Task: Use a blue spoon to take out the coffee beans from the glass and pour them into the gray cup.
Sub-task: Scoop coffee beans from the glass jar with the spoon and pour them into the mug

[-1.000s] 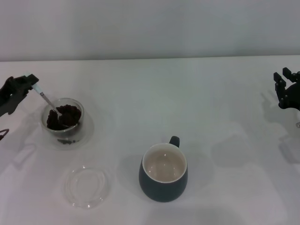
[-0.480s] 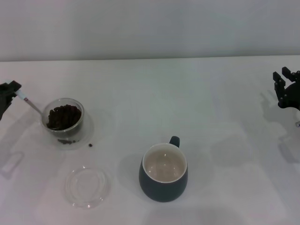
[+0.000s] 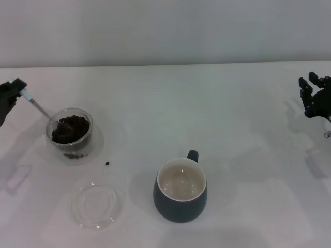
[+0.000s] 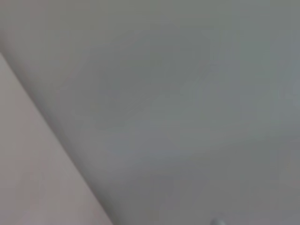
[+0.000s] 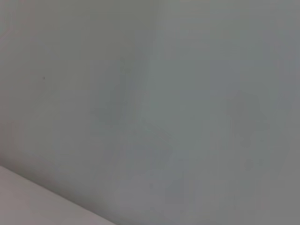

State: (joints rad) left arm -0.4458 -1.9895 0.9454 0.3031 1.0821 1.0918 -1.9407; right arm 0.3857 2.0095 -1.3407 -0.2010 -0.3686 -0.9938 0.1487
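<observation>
My left gripper (image 3: 15, 89) at the far left edge is shut on the pale handle end of the blue spoon (image 3: 39, 108). The spoon slopes down to the right, and its bowl end rests among the coffee beans (image 3: 70, 128) in the glass (image 3: 70, 135). The gray cup (image 3: 180, 190) stands near the front centre, cream inside, with no beans visible in it, handle pointing away from me. One loose bean (image 3: 107, 164) lies on the table right of the glass. My right gripper (image 3: 312, 89) hangs open and empty at the far right edge.
A flat clear glass saucer (image 3: 96, 205) lies in front of the glass. A few beans lie at the glass's base (image 3: 74, 154). The white table (image 3: 207, 113) ends at a grey wall. Both wrist views show only blank grey surface.
The spoon stayed in the glass and dug into the beans at the left, then began to come up. A bean fell onto the table and rolled right. The right gripper barely shifted.
</observation>
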